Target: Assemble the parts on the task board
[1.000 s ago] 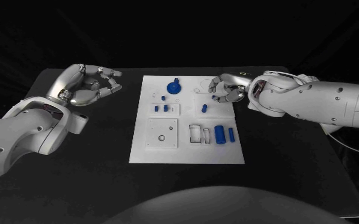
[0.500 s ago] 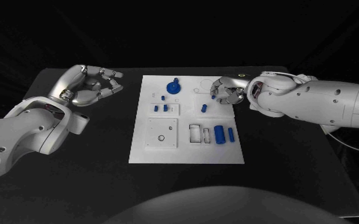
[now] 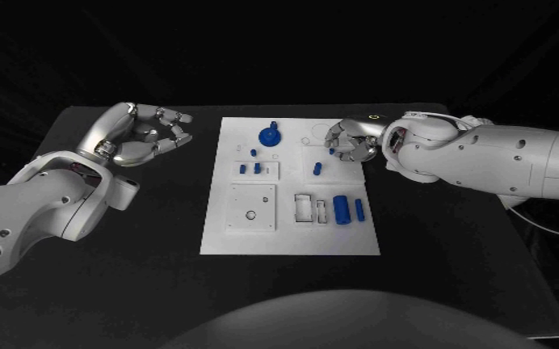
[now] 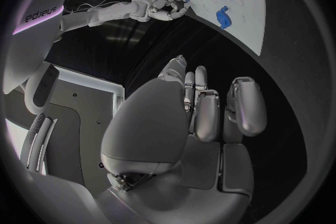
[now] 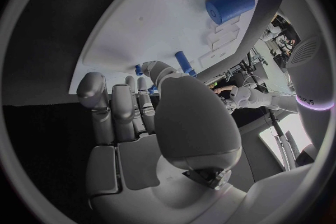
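Over on the left, the left hand (image 3: 145, 135) hangs above the bare black table (image 3: 128, 284), just off the left edge of the task board (image 3: 292, 240). Its fingers (image 4: 241, 106) are curled in toward the palm, and the wrist view shows nothing between them: a partly open, empty hand.

Moving right onto the white board, which lies in the middle of the table. At its far end sits a round blue knob part (image 3: 271, 135). Just nearer than that, two small blue pegs (image 3: 250, 168) stand close together in a little square plate. Nearer again, on the board's left half, there is a larger square plate (image 3: 253, 206) with a dark ring on it. To its right, a thick blue cylinder (image 3: 342, 209) lies flat with a thin blue rod (image 3: 360, 210) right beside it, both on the near right part of the board. A single blue peg (image 3: 317, 169) stands further back, near the board's middle.

And now the right hand (image 3: 350, 140), over the far right corner of the board, just beyond that single peg. Its fingers are bunched inward; whether they pinch anything I cannot tell, as the thumb covers the fingertips in the wrist view.
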`<state>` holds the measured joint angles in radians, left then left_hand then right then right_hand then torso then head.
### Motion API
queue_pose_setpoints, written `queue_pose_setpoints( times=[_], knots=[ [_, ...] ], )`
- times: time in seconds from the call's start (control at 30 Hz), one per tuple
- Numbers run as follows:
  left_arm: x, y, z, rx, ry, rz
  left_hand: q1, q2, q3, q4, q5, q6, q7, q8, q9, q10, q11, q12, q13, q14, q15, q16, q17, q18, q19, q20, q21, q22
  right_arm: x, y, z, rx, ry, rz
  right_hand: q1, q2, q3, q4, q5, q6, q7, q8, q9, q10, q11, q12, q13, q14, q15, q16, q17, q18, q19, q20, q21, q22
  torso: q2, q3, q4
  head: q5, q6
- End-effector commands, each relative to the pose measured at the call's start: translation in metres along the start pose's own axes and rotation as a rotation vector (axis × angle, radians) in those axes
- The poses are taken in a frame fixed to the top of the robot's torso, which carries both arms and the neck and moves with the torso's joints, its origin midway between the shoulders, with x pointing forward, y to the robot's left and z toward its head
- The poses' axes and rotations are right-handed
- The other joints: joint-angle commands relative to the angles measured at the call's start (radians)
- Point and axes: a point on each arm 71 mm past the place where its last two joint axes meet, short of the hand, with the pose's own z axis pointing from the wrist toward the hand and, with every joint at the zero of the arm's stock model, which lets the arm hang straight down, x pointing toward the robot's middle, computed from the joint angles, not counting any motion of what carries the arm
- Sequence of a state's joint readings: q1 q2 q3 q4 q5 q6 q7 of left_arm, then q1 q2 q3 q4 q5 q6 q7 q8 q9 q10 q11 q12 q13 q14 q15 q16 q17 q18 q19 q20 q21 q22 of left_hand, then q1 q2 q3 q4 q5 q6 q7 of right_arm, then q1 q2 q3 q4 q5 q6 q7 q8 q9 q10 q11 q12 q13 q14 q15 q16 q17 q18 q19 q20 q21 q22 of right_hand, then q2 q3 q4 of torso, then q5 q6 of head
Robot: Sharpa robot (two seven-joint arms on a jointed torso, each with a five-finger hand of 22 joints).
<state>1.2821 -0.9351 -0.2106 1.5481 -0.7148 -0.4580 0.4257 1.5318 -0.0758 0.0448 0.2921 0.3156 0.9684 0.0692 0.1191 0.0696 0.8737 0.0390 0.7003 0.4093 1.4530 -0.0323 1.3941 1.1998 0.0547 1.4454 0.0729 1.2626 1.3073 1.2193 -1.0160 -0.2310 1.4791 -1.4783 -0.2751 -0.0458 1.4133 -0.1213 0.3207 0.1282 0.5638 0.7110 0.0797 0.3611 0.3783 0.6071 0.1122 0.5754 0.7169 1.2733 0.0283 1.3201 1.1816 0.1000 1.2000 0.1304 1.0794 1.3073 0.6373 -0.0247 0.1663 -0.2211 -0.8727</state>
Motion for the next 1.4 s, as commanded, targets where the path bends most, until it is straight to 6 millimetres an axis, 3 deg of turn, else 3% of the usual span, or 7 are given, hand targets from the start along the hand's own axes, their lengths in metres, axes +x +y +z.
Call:
queue_pose_setpoints(
  times=[0.03, 0.3, 0.5, 0.97, 1.4],
  knots=[
    [0.003, 0.0, 0.001, -0.002, 0.023, -0.004, 0.012, -0.001, 0.006, -0.001, 0.003, 0.001, 0.007, 0.001, -0.001, -0.005, 0.0, 0.006, 0.001, 0.004, 0.001, 0.003, -0.001, 0.01, 0.006, 0.003, 0.004, 0.178, 0.0, 0.002, 0.001, -0.016, -0.013, -0.003, -0.013, 0.001, 0.008, -0.002, -0.006, -0.003, 0.001, -0.009, -0.002, 0.012, 0.001, 0.006, -0.003, 0.0, 0.0, 0.005, -0.003, 0.009, 0.004, 0.007, 0.007, 0.119, 0.0, -0.0012, -0.0004, 0.001, 0.0],
    [0.003, 0.0, 0.001, -0.008, 0.03, -0.004, 0.017, 0.0, 0.009, -0.002, 0.004, 0.001, 0.008, 0.0, -0.001, -0.004, 0.0, 0.01, 0.003, 0.004, 0.002, 0.004, -0.002, 0.01, 0.006, 0.004, 0.004, 0.178, 0.002, 0.005, 0.005, -0.02, -0.009, -0.001, -0.019, 0.004, 0.023, -0.017, -0.021, 0.024, 0.016, -0.017, 0.002, 0.033, -0.002, 0.004, -0.017, 0.002, -0.003, 0.007, -0.01, 0.009, 0.009, 0.006, 0.013, 0.12, 0.0, -0.0013, -0.0001, 0.001, 0.0],
    [0.003, 0.001, 0.001, -0.015, 0.037, -0.003, 0.021, 0.0, 0.011, -0.002, 0.006, 0.0, 0.009, -0.001, -0.001, -0.003, -0.001, 0.013, 0.004, 0.004, 0.002, 0.004, -0.001, 0.01, 0.006, 0.004, 0.005, 0.178, 0.004, 0.003, 0.007, -0.006, 0.006, -0.005, -0.019, 0.006, 0.041, -0.044, 0.004, 0.073, 0.04, -0.009, 0.018, 0.038, -0.008, -0.011, -0.037, -0.004, -0.008, 0.005, -0.023, 0.01, 0.006, 0.001, 0.012, 0.12, 0.0, -0.0012, 0.0001, 0.002, 0.0],
    [0.004, 0.003, 0.0, -0.026, 0.047, -0.005, 0.025, 0.0, 0.014, -0.001, 0.009, -0.002, 0.013, -0.003, -0.002, -0.001, -0.001, 0.017, 0.006, 0.003, 0.002, 0.004, -0.004, 0.01, 0.005, 0.005, 0.001, 0.177, 0.009, 0.004, 0.01, 0.001, 0.029, -0.015, -0.02, 0.014, 0.047, -0.071, 0.012, 0.11, 0.041, 0.009, 0.047, 0.068, -0.011, -0.011, -0.051, -0.014, -0.01, -0.001, -0.041, 0.012, -0.002, -0.002, 0.008, 0.117, 0.001, -0.0012, -0.0016, 0.009, 0.0],
    [0.004, 0.005, -0.001, -0.033, 0.05, -0.005, 0.025, 0.001, 0.015, -0.001, 0.01, -0.003, 0.014, -0.003, -0.002, -0.001, -0.001, 0.017, 0.005, 0.003, 0.002, 0.002, -0.006, 0.011, 0.004, 0.005, -0.001, 0.176, 0.011, 0.004, 0.013, -0.009, 0.015, -0.014, -0.015, 0.034, 0.049, -0.102, 0.0, 0.141, 0.043, 0.035, 0.092, 0.132, -0.018, 0.005, -0.06, -0.033, -0.013, -0.019, -0.078, 0.013, -0.01, -0.005, 0.004, 0.115, 0.001, -0.001, -0.0005, 0.002, 0.0]
  ],
)
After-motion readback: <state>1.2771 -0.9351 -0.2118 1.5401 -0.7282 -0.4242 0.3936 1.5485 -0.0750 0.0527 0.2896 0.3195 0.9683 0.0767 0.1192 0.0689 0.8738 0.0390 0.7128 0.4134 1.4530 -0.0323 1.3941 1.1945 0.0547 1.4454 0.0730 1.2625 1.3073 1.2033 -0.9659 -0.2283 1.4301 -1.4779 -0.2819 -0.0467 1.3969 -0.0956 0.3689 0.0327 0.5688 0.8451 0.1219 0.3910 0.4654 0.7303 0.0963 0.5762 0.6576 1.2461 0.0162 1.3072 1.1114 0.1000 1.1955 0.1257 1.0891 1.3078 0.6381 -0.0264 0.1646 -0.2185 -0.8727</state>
